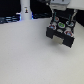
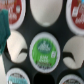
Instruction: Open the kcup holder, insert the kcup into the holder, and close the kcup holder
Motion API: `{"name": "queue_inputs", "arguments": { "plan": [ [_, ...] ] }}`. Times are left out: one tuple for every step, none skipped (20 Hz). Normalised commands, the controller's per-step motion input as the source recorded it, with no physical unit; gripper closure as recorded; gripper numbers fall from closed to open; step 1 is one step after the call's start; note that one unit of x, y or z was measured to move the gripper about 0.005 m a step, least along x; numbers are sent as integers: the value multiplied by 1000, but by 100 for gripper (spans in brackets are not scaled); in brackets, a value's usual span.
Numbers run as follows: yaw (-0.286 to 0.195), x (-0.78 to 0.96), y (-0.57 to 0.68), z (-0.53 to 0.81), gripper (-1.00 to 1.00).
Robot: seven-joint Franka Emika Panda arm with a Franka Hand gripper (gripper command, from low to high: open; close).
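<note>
While the black boxy kcup holder [image 1: 61,31] is sitting pulled open at the exterior view's right, far across the white table [image 1: 30,57], the white gripper [image 1: 59,4] is hovering just above it; whether its jaws are parted I cannot tell. A small white kcup with a green top [image 2: 44,49] is resting in a round slot, seemingly seated. Bare table is lying near the drawer front, giving room for pushing it closed

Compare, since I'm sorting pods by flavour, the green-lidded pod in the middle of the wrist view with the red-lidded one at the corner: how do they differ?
The green-lidded pod has a green lid with a white rim; the red-lidded pod has a red lid. The green one shows whole and centred; the red one is cut off by the picture's edge. The green one's label is too blurred to read, and the red one shows no clear label. Both sit in round slots of the black kcup holder.
</note>
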Motion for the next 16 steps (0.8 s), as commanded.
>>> {"name": "queue_inputs", "arguments": {
  "plan": [
    [13,690,-459,151,-100],
    [7,713,-462,151,-100],
    [6,718,-452,141,-100],
    [6,736,-436,108,-100],
    [7,752,-397,54,-100],
    [12,764,-368,18,-100],
    [24,757,-350,5,-100],
    [40,719,-306,2,-100],
    [48,700,-297,-2,-100],
    [52,697,-280,-2,-100],
    [54,704,-249,2,-100],
    [47,772,-98,-11,-100],
    [49,787,-61,-2,-100],
    [57,777,-31,-4,-100],
    [63,759,-12,-19,-100],
    [81,719,27,-60,-100]
  ]
}}
